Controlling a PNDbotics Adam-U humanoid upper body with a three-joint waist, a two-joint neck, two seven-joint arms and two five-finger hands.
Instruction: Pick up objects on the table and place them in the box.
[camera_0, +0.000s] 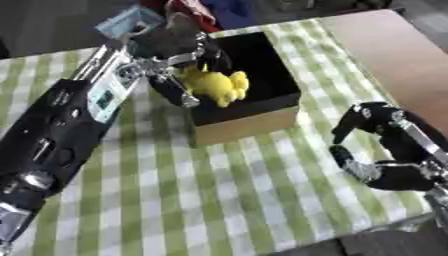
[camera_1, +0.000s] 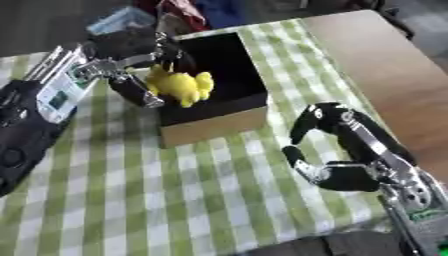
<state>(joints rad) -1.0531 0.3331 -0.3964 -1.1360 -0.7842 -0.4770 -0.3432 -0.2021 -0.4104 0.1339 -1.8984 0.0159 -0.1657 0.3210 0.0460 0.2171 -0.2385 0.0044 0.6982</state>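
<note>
A yellow soft toy (camera_0: 217, 85) hangs over the left side of the black-lined cardboard box (camera_0: 262, 55), at the box's rim. My left hand (camera_0: 171, 50) reaches in from the left, its fingers curled round the toy's upper part. My right hand (camera_1: 337, 150) hovers at the lower right above the checked cloth, fingers curved and relaxed, holding nothing. No other loose objects show on the cloth.
The table wears a green-and-white checked cloth (camera_0: 219, 190). Bare wooden tabletop (camera_1: 385, 65) lies to the right of the box. Beyond the far edge sit a light blue item (camera_0: 129, 22) and red and blue fabric (camera_0: 206, 12).
</note>
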